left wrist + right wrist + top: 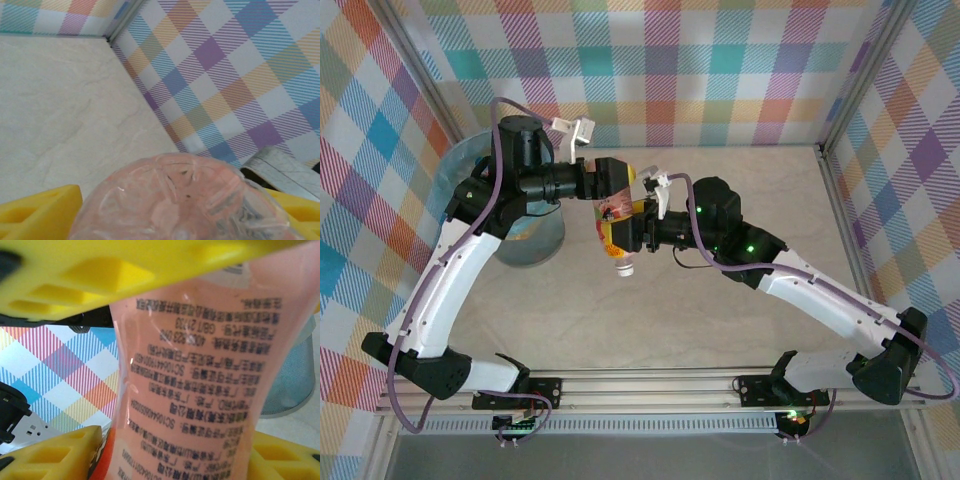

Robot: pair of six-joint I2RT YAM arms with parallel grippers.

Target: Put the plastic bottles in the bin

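**Pastel plaid walls close in a pale, stone-look counter**

The counter (760,200) is a beige, faintly veined surface with a matte finish. It is evenly lit and fills the middle of the top view. Plaid walls (720,70) stand at the back, left and right of the frame. Their squares are pink, orange, yellow, teal, blue and purple, drawn in fine diagonal stripes. Silvery metal posts (865,85) slant in from the upper left and upper right, where the walls meet. A slotted aluminium rail (650,385) crosses the bottom of the frame along the counter's near edge. Shadows on the counter are soft and pale.
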